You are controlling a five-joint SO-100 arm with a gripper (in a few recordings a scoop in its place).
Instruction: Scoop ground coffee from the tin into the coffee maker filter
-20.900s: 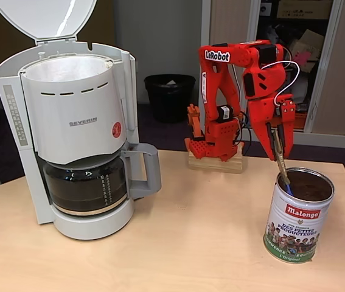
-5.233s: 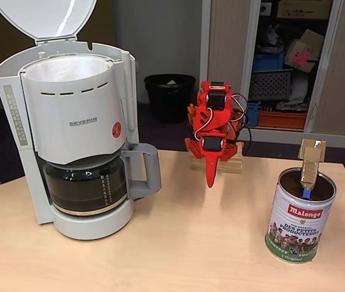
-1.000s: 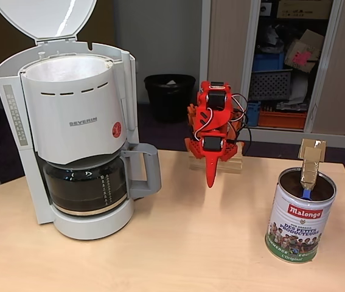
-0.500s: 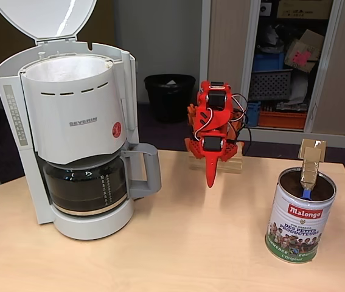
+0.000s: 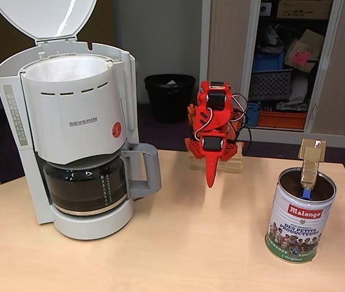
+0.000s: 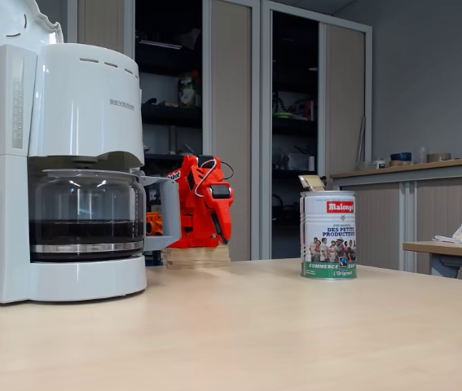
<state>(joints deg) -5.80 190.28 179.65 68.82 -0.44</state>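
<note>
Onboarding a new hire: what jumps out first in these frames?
The big white coffee maker at the left, lid up, paper filter exposed. The red arm sits folded at the table's back edge, gripper pointing down. At the right, the tin stands open with a scoop handle sticking out.

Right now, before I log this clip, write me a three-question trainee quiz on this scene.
1. True or false: the jaws of the gripper hold the scoop.
2. Where does the scoop stand? A) in the tin B) in the coffee maker filter C) on the table
3. The coffee machine's lid is ____.

Key: 1 false, the arm is folded at its base, apart from the tin. 2 A. 3 open.
</note>
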